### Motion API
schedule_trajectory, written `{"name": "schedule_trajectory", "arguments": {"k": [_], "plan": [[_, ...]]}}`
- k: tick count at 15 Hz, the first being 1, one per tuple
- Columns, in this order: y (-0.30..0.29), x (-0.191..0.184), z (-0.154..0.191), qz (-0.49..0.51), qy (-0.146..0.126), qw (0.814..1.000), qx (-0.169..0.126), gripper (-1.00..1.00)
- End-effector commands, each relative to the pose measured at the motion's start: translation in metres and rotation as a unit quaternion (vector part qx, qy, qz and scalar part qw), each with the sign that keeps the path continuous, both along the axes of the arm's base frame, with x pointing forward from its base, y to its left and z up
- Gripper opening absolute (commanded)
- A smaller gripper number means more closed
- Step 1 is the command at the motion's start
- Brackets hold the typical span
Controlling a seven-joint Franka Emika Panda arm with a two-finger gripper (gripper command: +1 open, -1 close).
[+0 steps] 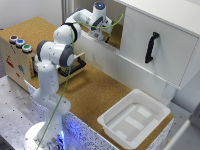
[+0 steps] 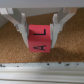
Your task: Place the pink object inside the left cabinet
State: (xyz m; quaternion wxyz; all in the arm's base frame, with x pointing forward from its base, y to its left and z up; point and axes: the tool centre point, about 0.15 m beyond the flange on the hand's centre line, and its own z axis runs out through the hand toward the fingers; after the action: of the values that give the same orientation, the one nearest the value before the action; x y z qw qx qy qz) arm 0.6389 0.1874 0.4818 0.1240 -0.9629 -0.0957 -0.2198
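Observation:
The pink object [image 2: 40, 39] is a small pink cube with black letters on it. In the wrist view it sits between my two fingers [image 2: 21, 27], close to or on the cork floor [image 2: 15, 52]. My gripper [image 2: 40, 37] is shut on its sides. In the exterior view my gripper [image 1: 104, 33] reaches into the doorless left cabinet [image 1: 118, 41], just above its cork-brown floor. The cube is hidden there behind the hand.
The right compartment has a white door [image 1: 165, 55] with a black handle [image 1: 151, 47]. A large white tub [image 1: 134, 117] stands on the cork table [image 1: 95, 90]. A cork-topped wooden box [image 1: 17, 55] with coloured buttons is at the exterior view's left.

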Motion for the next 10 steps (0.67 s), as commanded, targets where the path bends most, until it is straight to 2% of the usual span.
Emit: {"name": "schedule_trajectory", "arguments": {"k": [1, 7, 8, 10], "plan": [[0.031, 0.028, -0.009, -0.06, 0.015, 0.995, -0.083, -1.0], [0.042, 0.043, -0.015, -0.107, -0.002, 0.99, -0.096, -1.0], [0.041, 0.041, -0.013, -0.117, -0.003, 0.989, -0.095, 1.0], [0.038, 0.032, -0.008, -0.129, -0.019, 0.987, -0.094, 1.0]]}}
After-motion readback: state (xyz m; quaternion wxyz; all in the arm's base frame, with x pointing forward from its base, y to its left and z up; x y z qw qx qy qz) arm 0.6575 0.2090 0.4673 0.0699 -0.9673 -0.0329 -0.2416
